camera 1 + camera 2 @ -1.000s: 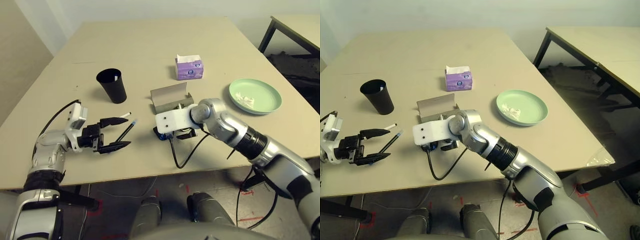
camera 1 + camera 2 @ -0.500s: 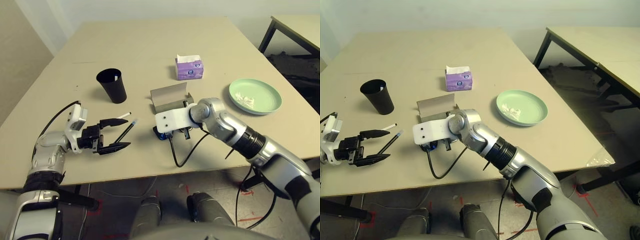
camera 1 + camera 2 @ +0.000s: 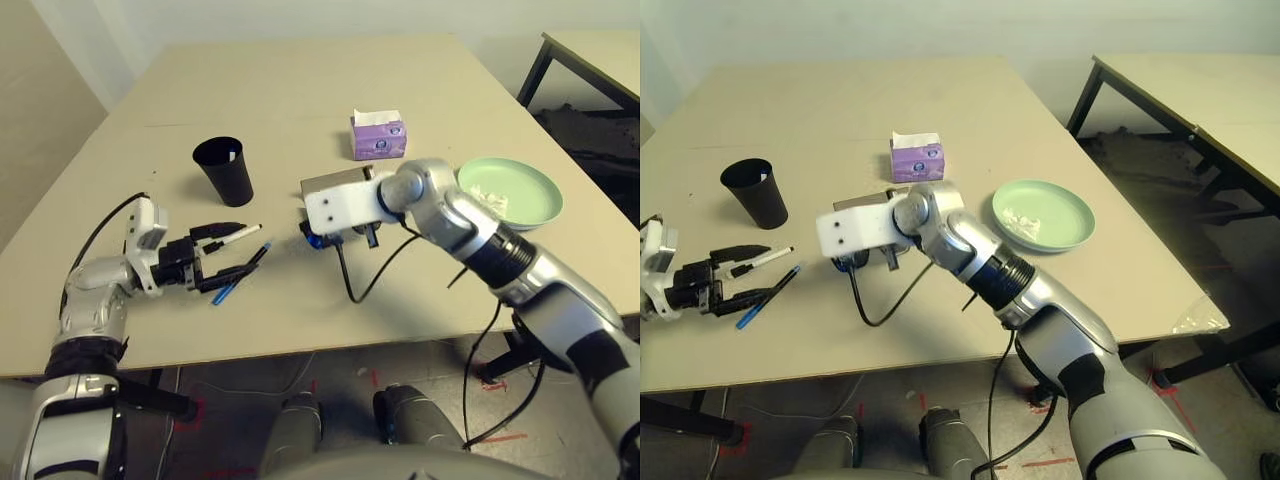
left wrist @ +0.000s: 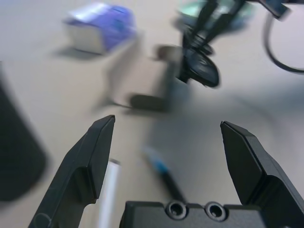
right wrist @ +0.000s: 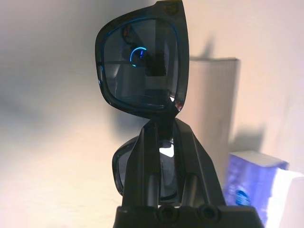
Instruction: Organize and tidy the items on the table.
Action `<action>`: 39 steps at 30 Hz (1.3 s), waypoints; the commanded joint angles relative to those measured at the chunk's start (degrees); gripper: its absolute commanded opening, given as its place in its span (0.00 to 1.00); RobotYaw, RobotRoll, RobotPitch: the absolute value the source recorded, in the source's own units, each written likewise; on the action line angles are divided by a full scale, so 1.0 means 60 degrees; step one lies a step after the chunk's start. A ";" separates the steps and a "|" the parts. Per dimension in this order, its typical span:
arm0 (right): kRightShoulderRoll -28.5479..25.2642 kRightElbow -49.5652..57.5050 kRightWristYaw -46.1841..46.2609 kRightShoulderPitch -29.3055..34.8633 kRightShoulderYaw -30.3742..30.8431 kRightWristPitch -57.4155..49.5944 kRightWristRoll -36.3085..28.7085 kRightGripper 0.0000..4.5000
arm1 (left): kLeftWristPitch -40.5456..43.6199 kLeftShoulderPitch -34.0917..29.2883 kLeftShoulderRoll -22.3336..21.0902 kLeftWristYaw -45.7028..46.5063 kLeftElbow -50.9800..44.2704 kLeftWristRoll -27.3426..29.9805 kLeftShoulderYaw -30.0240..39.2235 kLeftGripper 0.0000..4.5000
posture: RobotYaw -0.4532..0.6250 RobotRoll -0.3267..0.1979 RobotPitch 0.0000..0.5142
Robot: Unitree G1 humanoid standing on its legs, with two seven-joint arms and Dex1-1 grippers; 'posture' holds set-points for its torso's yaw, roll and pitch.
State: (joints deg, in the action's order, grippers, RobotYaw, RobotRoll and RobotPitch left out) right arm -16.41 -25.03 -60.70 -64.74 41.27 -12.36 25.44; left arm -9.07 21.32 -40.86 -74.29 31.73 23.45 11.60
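My right gripper (image 5: 161, 124) is shut on the bridge of the dark sunglasses (image 5: 140, 61) and holds them above the table (image 3: 300, 90), just in front of the open grey glasses case (image 3: 340, 184). Near the front left, my left gripper (image 3: 236, 252) stands open and low over the white-black marker (image 3: 238, 235) and the blue pen (image 3: 240, 274). Both lie between its fingers (image 4: 95, 152). The black cup (image 3: 224, 170) stands upright behind them. The purple tissue pack (image 3: 378, 135) sits behind the case. A crumpled white tissue (image 3: 492, 198) lies on the green plate (image 3: 520, 215) at the right.
My right arm's black cable (image 3: 355, 285) loops down onto the table in front of the case. A second table with black legs (image 3: 1200, 90) stands off to the right. The table's far half is bare.
My right gripper has shut on the sunglasses and lifted them off the table, back toward the case. My left gripper has drawn back slightly and stayed low over the marker and pen.
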 commanded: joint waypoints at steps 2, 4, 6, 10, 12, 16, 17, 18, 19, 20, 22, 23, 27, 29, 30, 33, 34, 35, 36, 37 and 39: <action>0.0619 -0.2746 0.1081 -0.0807 -0.0323 0.1227 0.0150 0.03 | 0.0233 -0.0105 0.0026 0.0475 -0.0194 -0.0111 0.0087 1.00 | 0.41 0.62 0.10; 0.0969 -0.4041 0.1590 -0.1105 -0.0307 0.1781 0.0279 0.03 | 0.0266 -0.0176 -0.0024 0.0524 -0.0274 -0.0085 0.0123 1.00 | 0.41 0.62 0.10; 0.1306 -0.5145 0.2030 -0.1367 -0.0284 0.2260 0.0439 0.03 | 0.0306 -0.0238 -0.0060 0.0539 -0.0341 -0.0055 0.0153 1.00 | 0.42 0.62 0.10; 0.1816 -0.6648 0.2657 -0.1756 -0.0375 0.2869 0.0677 0.03 | 0.0418 -0.0331 -0.0058 0.0564 -0.0518 -0.0059 0.0177 1.00 | 0.42 0.62 0.10; 0.2004 -0.7143 0.2907 -0.1890 -0.0423 0.3019 0.0767 0.03 | 0.0466 -0.0368 -0.0054 0.0588 -0.0582 -0.0058 0.0191 1.00 | 0.43 0.62 0.10; 0.2261 -0.7725 0.3352 -0.2018 -0.0527 0.3170 0.0932 0.03 | 0.0585 -0.0438 -0.0051 0.0635 -0.0748 -0.0051 0.0187 1.00 | 0.43 0.62 0.11; 0.2308 -0.7815 0.3448 -0.2030 -0.0542 0.3193 0.0966 0.03 | 0.0616 -0.0450 -0.0047 0.0643 -0.0792 -0.0049 0.0183 1.00 | 0.43 0.62 0.11; 0.2349 -0.7897 0.3548 -0.2037 -0.0540 0.3213 0.1010 0.03 | 0.0647 -0.0449 -0.0040 0.0646 -0.0827 -0.0048 0.0175 1.00 | 0.43 0.62 0.11; 0.2381 -0.7964 0.3635 -0.2042 -0.0536 0.3233 0.1053 0.03 | 0.0675 -0.0448 -0.0033 0.0648 -0.0859 -0.0050 0.0167 1.00 | 0.43 0.62 0.11; 0.2408 -0.8019 0.3701 -0.2048 -0.0542 0.3244 0.1082 0.03 | 0.0700 -0.0448 -0.0027 0.0643 -0.0890 -0.0052 0.0157 1.00 | 0.43 0.62 0.11; 0.2473 -0.8103 0.3837 -0.2073 -0.0590 0.3232 0.1112 0.03 | 0.0734 -0.0453 -0.0020 0.0638 -0.0939 -0.0054 0.0146 1.00 | 0.43 0.62 0.11; 0.2507 -0.8137 0.3892 -0.2088 -0.0624 0.3217 0.1118 0.03 | 0.0752 -0.0455 -0.0019 0.0634 -0.0959 -0.0050 0.0146 1.00 | 0.43 0.62 0.11; 0.2635 -0.8269 0.4228 -0.2142 -0.0756 0.3129 0.1158 0.03 | 0.0783 -0.0464 -0.0014 0.0618 -0.0997 -0.0054 0.0137 1.00 | 0.43 0.62 0.11; 0.2679 -0.8334 0.4436 -0.2160 -0.0814 0.3099 0.1208 0.03 | 0.0807 -0.0468 -0.0007 0.0614 -0.1020 -0.0051 0.0131 1.00 | 0.43 0.62 0.11; 0.2703 -0.8366 0.4561 -0.2170 -0.0858 0.3077 0.1216 0.03 | 0.0819 -0.0471 -0.0003 0.0615 -0.1026 -0.0049 0.0131 1.00 | 0.43 0.62 0.11; 0.2729 -0.8422 0.4792 -0.2197 -0.0923 0.3062 0.1260 0.03 | 0.0843 -0.0502 0.0011 0.0642 -0.1057 -0.0039 0.0145 1.00 | 0.43 0.62 0.11; 0.2731 -0.8428 0.4829 -0.2203 -0.0940 0.3064 0.1272 0.03 | 0.0848 -0.0514 0.0015 0.0653 -0.1066 -0.0037 0.0152 1.00 | 0.43 0.62 0.11; 0.2734 -0.8432 0.4851 -0.2208 -0.0955 0.3070 0.1279 0.03 | 0.0848 -0.0523 0.0015 0.0664 -0.1059 -0.0038 0.0161 1.00 | 0.43 0.62 0.12; 0.2738 -0.8432 0.4870 -0.2212 -0.0968 0.3080 0.1282 0.03 | 0.0846 -0.0534 0.0013 0.0671 -0.1049 -0.0038 0.0171 1.00 | 0.43 0.62 0.12; 0.2744 -0.8431 0.4879 -0.2217 -0.0983 0.3089 0.1278 0.03 | 0.0843 -0.0546 0.0013 0.0676 -0.1043 -0.0037 0.0179 1.00 | 0.43 0.62 0.12; 0.2757 -0.8431 0.4889 -0.2221 -0.1004 0.3094 0.1276 0.03 | 0.0837 -0.0567 0.0010 0.0677 -0.1041 -0.0032 0.0191 1.00 | 0.43 0.62 0.12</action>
State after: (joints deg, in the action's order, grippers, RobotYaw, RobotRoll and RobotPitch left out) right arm -0.23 -75.06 -31.74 -77.21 36.14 6.13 32.64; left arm -4.37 18.72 -40.77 -70.23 26.02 23.04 12.52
